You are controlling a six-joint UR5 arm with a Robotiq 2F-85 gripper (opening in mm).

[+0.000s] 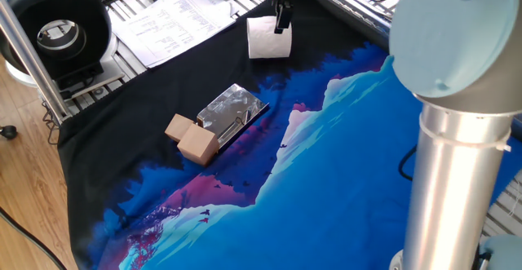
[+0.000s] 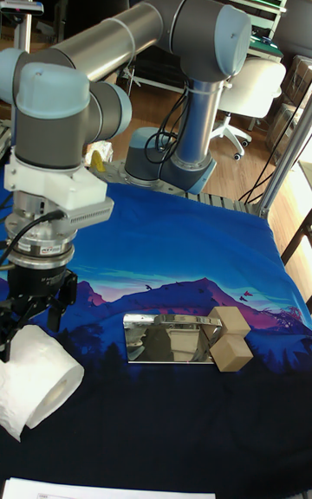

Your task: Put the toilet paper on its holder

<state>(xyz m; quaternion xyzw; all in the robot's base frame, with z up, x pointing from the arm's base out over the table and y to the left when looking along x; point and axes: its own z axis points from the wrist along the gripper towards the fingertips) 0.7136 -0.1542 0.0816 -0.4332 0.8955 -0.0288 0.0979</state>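
The toilet paper, a small white roll, lies on its side on the black part of the cloth at the far end; the tall fixed view shows the toilet paper at lower left. My gripper hangs right over it, open, with its dark fingers straddling the roll's upper end. I cannot tell whether they touch it. The holder, a shiny silver plate with a wire bar and two tan wooden cubes, lies flat mid-cloth, apart from the roll, and the holder mirrors the arm.
A black round spool stands at far left behind a metal post. Printed paper sheets lie left of the roll. The arm's thick column fills the right foreground. Blue mountain-print cloth covers the table.
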